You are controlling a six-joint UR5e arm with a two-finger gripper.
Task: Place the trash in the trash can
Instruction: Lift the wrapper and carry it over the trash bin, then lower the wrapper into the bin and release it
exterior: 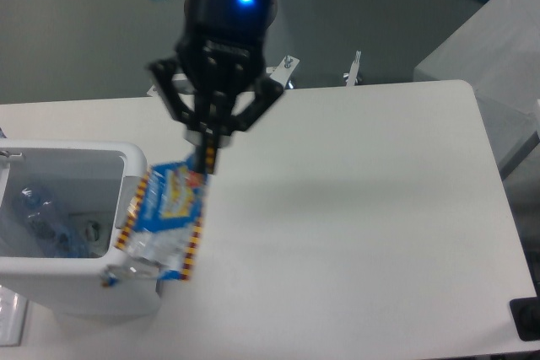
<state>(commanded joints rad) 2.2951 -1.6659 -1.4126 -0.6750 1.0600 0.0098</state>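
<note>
Foil snack bag (pixel 164 223): shiny blue, orange-striped edges, crumpled silver bottom. Hangs below the gripper (pixel 208 158), fingers pinched on its top corner, over the trash can (pixel 126 280) right rim. Bottle (pixel 38 208) inside the can.

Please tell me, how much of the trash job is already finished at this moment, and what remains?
Done: the clear bottle already lies inside the white trash can. In hand: the gripper is shut on the top edge of the foil snack bag, which hangs in the air over the can's right rim, beside the grey panel. Left: bring the bag over the opening and release it.
</note>
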